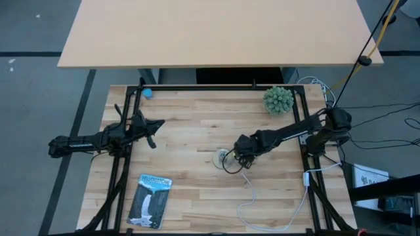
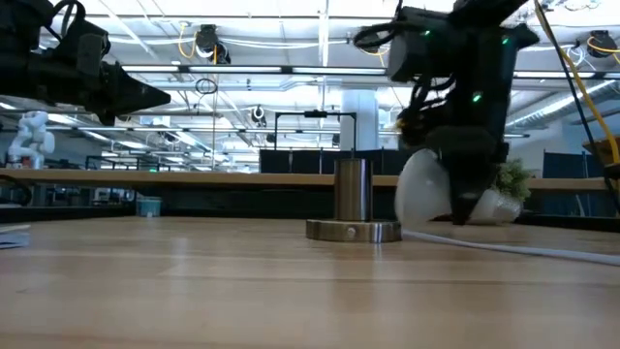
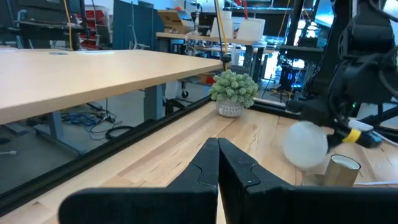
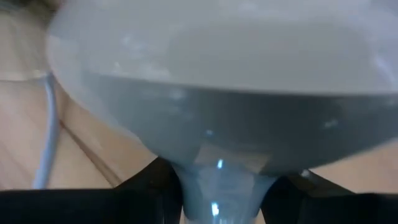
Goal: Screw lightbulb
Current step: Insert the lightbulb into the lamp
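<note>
1. Lightbulb (image 4: 217,81): fills the right wrist view; neck clamped between the right gripper (image 1: 241,157) fingers, just right of the socket base (image 2: 353,229) at mid-desk. Long axis tilted, dome (image 2: 421,189) pointing toward the socket, clear of the desk (image 1: 197,190).
2. Left gripper (image 1: 152,133): raised over the desk's left side, fingers (image 3: 208,171) closed together, holding nothing.
3. Green ball plant (image 1: 278,99): far right corner.

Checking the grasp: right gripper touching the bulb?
Touching. Right wrist view shows the right gripper closed on the bulb's neck; low view shows it held beside the socket.
</note>
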Action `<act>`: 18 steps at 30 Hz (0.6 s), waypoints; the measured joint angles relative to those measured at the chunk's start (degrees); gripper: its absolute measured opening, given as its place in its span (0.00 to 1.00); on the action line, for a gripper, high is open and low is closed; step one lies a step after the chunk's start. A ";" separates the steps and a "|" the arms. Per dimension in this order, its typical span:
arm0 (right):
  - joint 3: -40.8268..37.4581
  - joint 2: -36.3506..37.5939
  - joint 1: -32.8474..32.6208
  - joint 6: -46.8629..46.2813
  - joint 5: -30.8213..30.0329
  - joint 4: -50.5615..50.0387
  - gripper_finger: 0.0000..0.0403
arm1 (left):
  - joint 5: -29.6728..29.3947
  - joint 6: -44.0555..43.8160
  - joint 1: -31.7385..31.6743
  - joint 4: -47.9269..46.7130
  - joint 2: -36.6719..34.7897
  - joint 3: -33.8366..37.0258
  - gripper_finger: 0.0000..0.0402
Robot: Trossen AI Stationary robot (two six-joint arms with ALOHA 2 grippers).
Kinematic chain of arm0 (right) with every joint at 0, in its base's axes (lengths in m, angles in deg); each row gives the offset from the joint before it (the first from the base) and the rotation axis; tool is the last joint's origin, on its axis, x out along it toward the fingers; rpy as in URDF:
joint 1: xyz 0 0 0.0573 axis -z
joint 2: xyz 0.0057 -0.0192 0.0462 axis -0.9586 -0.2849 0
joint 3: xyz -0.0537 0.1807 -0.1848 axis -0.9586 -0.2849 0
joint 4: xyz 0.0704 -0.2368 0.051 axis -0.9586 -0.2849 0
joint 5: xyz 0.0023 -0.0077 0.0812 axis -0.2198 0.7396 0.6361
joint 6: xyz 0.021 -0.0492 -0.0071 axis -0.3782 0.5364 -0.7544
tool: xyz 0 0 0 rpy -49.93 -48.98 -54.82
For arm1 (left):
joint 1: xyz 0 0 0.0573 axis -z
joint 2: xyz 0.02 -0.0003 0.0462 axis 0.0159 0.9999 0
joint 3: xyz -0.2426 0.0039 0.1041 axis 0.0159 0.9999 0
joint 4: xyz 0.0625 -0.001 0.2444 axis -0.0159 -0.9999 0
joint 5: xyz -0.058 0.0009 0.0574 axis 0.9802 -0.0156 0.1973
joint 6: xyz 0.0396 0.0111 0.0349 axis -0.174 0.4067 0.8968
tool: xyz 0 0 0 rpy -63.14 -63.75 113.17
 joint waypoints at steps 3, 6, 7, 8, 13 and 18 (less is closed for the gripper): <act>-0.02 4.36 -1.80 -2.41 0.06 -7.09 0.37 | 0.02 0.00 0.01 0.00 -0.01 0.02 0.00; -0.08 10.24 -5.94 -6.80 -1.67 -10.17 0.37 | 0.01 -0.01 0.01 0.00 0.00 0.00 0.00; -0.49 12.34 -7.98 -8.40 -3.34 -9.56 0.37 | 0.02 0.00 0.01 0.00 0.01 0.02 0.00; -1.07 14.50 -10.10 -10.01 -5.69 -8.28 0.37 | 0.00 0.00 0.01 0.00 0.01 0.00 0.00; -12.70 21.04 -19.64 -5.30 -27.44 26.32 0.37 | 0.00 -0.02 0.01 0.00 0.01 0.00 0.00; -26.16 11.16 -16.30 25.69 -17.79 95.99 0.37 | 0.02 -0.02 0.01 0.00 -0.01 -0.01 0.00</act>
